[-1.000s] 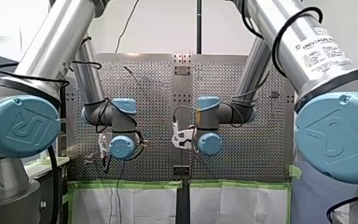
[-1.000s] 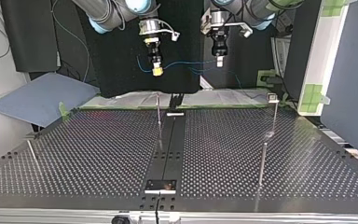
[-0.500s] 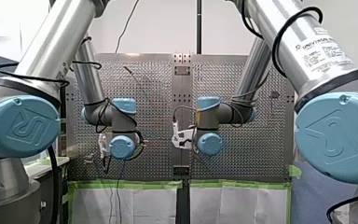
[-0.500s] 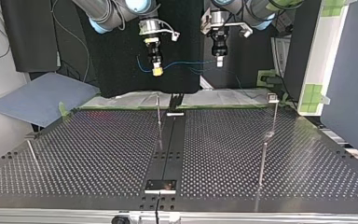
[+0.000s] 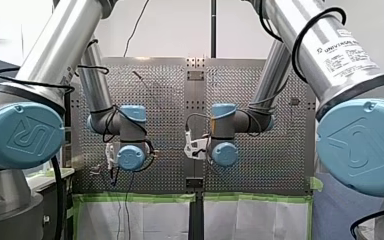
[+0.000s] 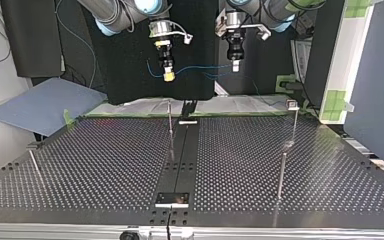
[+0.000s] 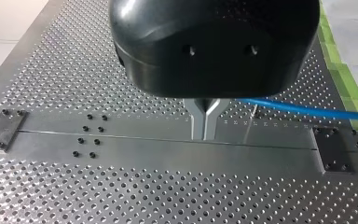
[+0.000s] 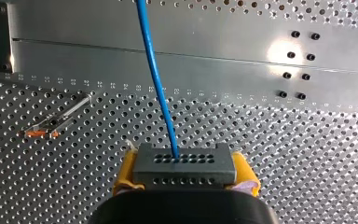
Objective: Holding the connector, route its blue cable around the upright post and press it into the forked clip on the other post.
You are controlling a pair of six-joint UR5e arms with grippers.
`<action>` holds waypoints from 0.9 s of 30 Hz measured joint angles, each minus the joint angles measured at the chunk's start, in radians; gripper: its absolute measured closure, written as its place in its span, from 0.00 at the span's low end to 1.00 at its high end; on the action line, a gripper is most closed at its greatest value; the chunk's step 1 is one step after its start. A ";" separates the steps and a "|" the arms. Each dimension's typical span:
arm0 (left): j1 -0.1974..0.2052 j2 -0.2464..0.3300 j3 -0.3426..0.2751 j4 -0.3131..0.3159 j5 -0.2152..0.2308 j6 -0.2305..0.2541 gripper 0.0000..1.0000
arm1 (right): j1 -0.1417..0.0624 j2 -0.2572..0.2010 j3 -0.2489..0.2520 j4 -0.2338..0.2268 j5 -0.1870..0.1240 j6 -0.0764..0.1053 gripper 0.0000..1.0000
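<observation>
Two grippers hang high over the desk (image 6: 105,165). The right gripper (image 8: 185,173) has its jaws clamped on the grey connector (image 8: 185,163), with yellow pads (image 8: 125,173) on its short sides, well off to one side of the upright post (image 6: 170,127). The blue cable (image 8: 155,79) leaves the connector's face and runs across to the left gripper (image 7: 205,135). That gripper hangs off to the post's side, toward the forked clip (image 6: 292,104), its metal jaws together and apparently nipping the cable. I judge the cable light, limp and smooth-sheathed, so it is likely to sag and slip. The stiff connector gives the sure hold, and a second hold belongs close to the stretch being pressed in.
</observation>
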 joint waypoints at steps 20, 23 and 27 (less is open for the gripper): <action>0.000 0.000 0.000 0.000 0.000 0.000 0.96 | 0.000 0.000 0.000 0.000 0.000 0.000 1.00; 0.000 0.000 0.000 0.000 0.000 0.000 0.96 | 0.000 0.000 0.000 0.000 0.000 0.000 1.00; 0.000 0.000 0.000 0.000 0.000 0.001 0.96 | 0.000 0.000 0.000 0.000 0.000 0.000 1.00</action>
